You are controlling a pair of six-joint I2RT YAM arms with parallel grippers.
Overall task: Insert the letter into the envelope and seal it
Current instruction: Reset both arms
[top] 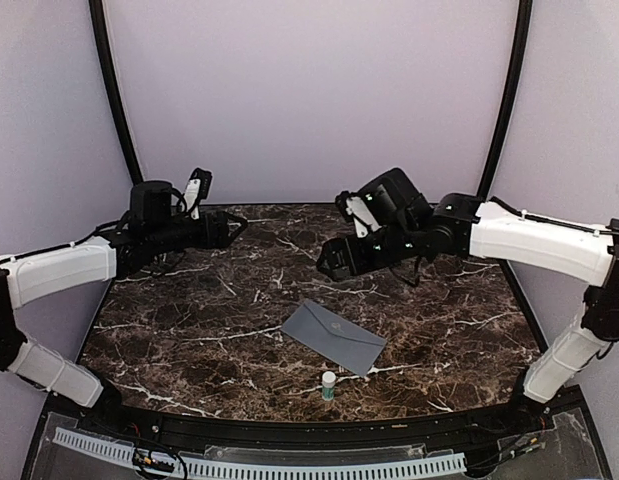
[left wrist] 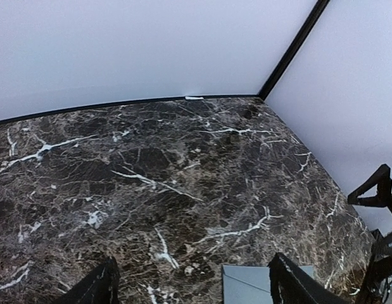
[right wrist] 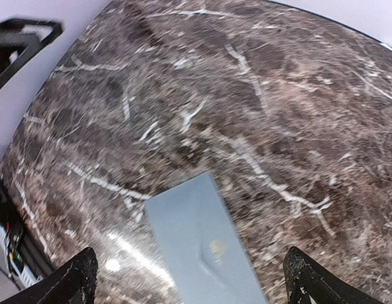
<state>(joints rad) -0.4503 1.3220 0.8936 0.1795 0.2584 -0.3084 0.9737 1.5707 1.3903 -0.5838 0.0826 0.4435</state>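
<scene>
The dark brown marble tabletop [top: 189, 330] with white veins spans the scene. Above its far half, the left gripper [left wrist: 192, 282] and right gripper [right wrist: 192, 269] both hang with fingers spread wide, holding nothing. The slate-grey rectangular paper envelope [top: 334, 337] lies flat and slanted near the front centre. A small white-and-green tube [top: 329, 384] stands upright just beside its near edge.

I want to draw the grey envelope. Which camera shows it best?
The top external view: the whole envelope lies there, edges clear. The right wrist view shows it bigger but blurry and cut off; the left wrist catches only a corner.
</scene>
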